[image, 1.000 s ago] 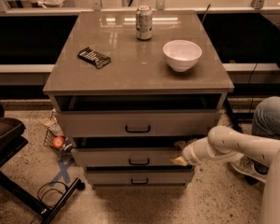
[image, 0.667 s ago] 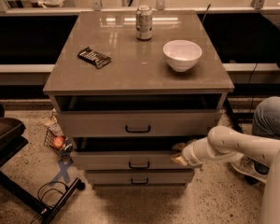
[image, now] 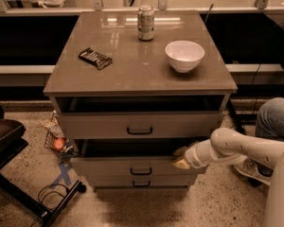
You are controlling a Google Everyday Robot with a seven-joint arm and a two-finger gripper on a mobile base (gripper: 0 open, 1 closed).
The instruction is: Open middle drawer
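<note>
The middle drawer (image: 109, 166) is a grey-beige front with a small dark bar handle (image: 141, 171), below the taller top drawer (image: 94, 125). It is pulled partly out, with a dark gap showing above its front. My gripper (image: 180, 158) is at the right end of the middle drawer's top edge, at the tip of the white arm (image: 236, 148) that reaches in from the right. The drawer's inside is in shadow.
On the cabinet top (image: 132, 65) are a soda can (image: 146, 22), a white bowl (image: 184, 56) and a dark snack bar (image: 95, 57). The top drawer is slightly out. The short bottom drawer (image: 141, 183) is below. A dark chair base (image: 19, 193), a cable and an apple (image: 59, 144) are at the left, and a person's leg (image: 274, 119) is at the right.
The middle drawer's front has slid a little further out toward the camera, and my gripper has closed. The top drawer and the tabletop items have not moved.
</note>
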